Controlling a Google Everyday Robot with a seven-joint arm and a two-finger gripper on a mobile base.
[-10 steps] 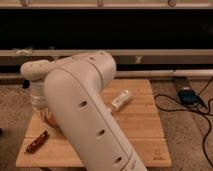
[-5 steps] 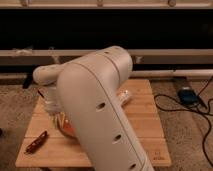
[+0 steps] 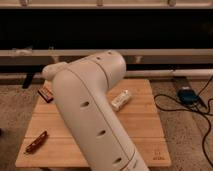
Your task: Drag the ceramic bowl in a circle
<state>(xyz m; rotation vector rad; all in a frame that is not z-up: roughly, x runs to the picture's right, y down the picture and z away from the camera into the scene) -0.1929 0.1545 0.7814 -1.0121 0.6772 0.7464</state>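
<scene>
My white arm point(image 3: 92, 115) fills the middle of the camera view and reaches to the far left of the wooden table point(image 3: 140, 130). The gripper sits below the wrist end point(image 3: 52, 72) and is hidden by the arm. A small reddish-orange piece with a paler patch point(image 3: 46, 93) peeks out at the arm's left edge, at the table's back left. It looks like a small red and black box, and the rest of it is hidden.
A small white bottle point(image 3: 120, 99) lies right of the arm. A slim red-brown stick-like tool point(image 3: 36, 142) lies at the front left. A blue device point(image 3: 187, 95) and black cables point(image 3: 200, 112) lie on the carpet to the right. A dark wall with rails is behind.
The arm's wrist end has moved to the right. The reddish-orange thing at the table's back left was already there, mostly hidden by the arm. The bottle and stick have not moved.
</scene>
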